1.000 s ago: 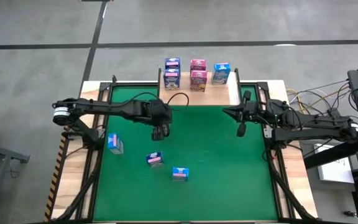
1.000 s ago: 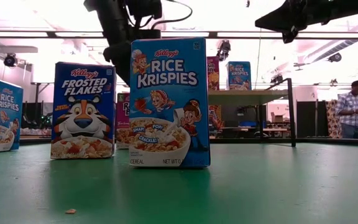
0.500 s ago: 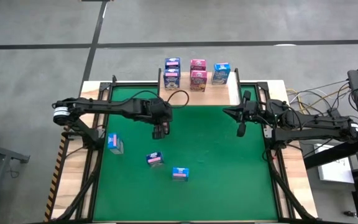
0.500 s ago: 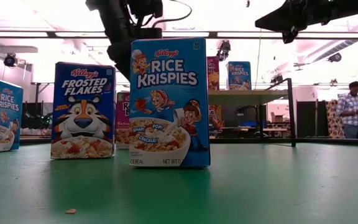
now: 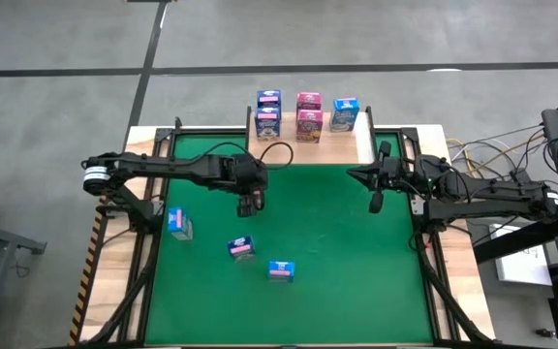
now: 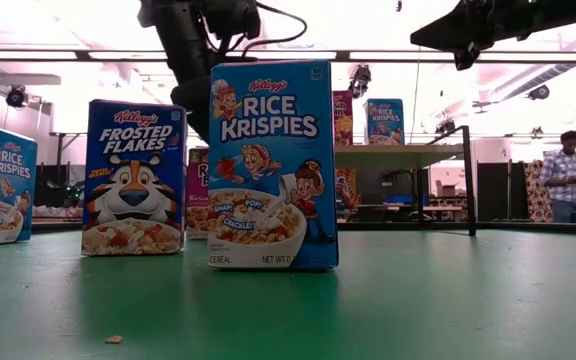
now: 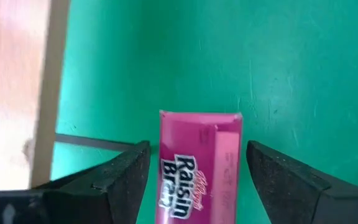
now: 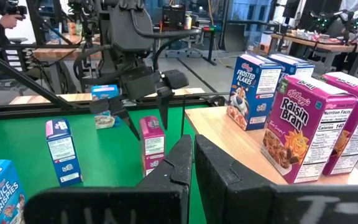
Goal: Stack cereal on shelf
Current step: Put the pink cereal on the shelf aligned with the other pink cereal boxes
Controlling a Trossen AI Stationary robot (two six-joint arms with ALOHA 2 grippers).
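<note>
We find the left gripper over the far-left part of the green table, its fingers spread wide on either side of a pink Raisin Bran box that stands upright on the green surface near the shelf's near edge. Neither finger touches the box; a gap shows on both sides in the left wrist view. The right wrist view confirms this: the open fingers straddle the pink box from above.

The shelf sits at the table's far edge, centred. We count five boxes on it: two dark blue-purple boxes at its left, two pink boxes in the middle, one light blue box at the right. The shelf's near strip is bare wood.

Three more boxes stand on the table: one light blue near the left rail, one nearer the centre, one nearer the front. The right half of the green surface lies open.

The right gripper hangs over the far-right side, close to the shelf's right end, its fingers pressed together on nothing.
</note>
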